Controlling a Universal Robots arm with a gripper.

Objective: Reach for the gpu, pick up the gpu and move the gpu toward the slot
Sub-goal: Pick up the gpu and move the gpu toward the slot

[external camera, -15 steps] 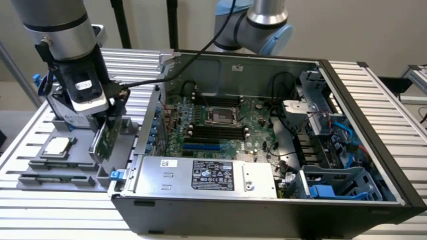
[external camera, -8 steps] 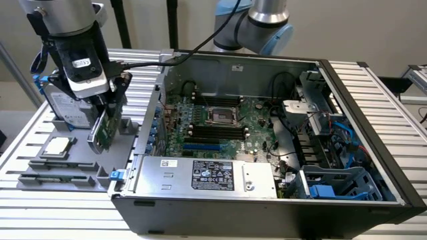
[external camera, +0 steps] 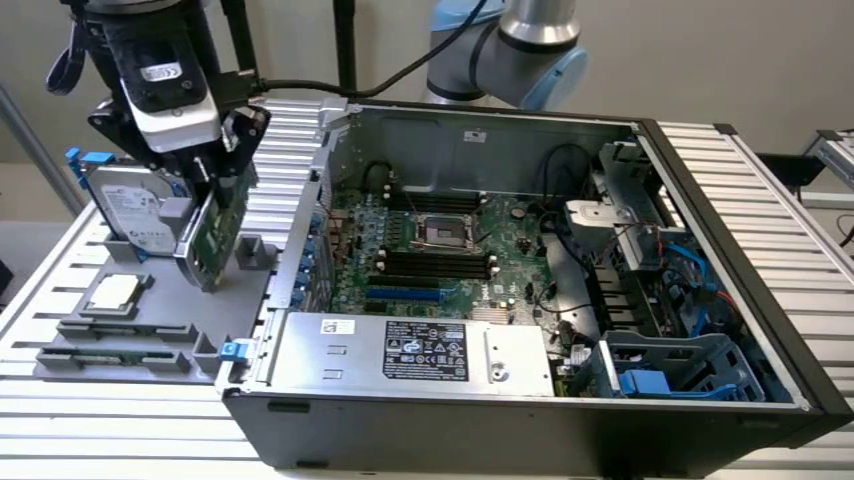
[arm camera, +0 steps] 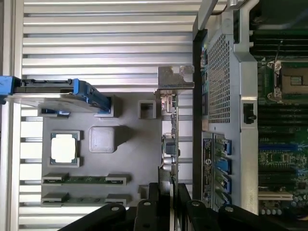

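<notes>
Pointing straight down over the grey tray point(external camera: 80, 262), the claw point(arm camera: 169, 199) pinches the upright gpu point(arm camera: 169, 144) edge-on.

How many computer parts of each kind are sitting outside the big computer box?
gpu: 1
hard drive: 1
square chip: 1
memory sticks: 2
Total: 5

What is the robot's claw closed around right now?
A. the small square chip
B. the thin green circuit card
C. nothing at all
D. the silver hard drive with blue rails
B: in the wrist view the gripper pinches the edge of the gpu, beside the hard drive and chip.
</notes>
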